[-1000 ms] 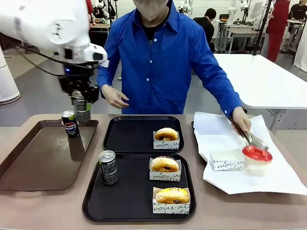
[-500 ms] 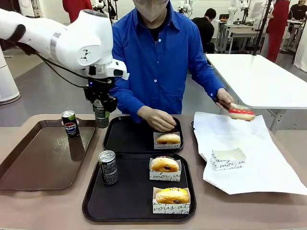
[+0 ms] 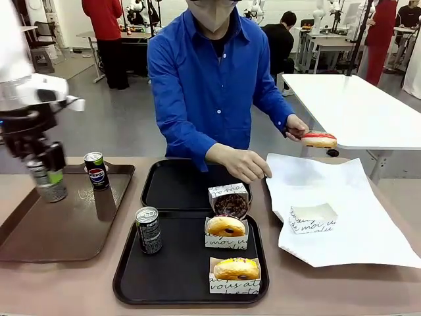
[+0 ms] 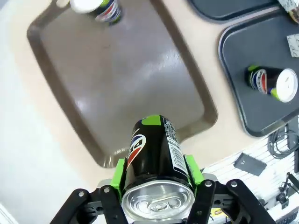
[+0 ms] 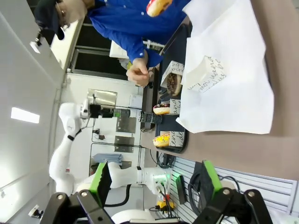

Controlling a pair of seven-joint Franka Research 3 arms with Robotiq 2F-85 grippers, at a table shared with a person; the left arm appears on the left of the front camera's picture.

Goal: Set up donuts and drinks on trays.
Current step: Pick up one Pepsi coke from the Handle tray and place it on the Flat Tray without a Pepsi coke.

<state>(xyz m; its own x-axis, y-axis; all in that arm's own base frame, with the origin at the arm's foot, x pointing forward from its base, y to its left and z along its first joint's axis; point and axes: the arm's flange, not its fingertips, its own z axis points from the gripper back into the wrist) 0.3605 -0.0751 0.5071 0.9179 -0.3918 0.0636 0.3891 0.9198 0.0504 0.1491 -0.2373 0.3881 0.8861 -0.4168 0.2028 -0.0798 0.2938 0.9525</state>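
Left wrist view: left gripper [image 4: 156, 179] clamped half-wide around a drink can [image 4: 154, 158]; right gripper [image 5: 154, 184] agape, empty.

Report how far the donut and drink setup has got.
Done: near black tray has a can and two donuts. In hand: left gripper holds another can; the person carries a red-glazed donut. Left: far tray needs a drink.

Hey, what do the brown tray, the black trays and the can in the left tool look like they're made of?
Long glossy brown tray: likely hard plastic, since it mirrors the can standing on it.
Two matte black rectangular trays: probably textured plastic, with only a dull sheen.
Slim dark drink can clamped in the left tool: metal, probably aluminium, with a bare silver pull-tab top and a glossy printed body.
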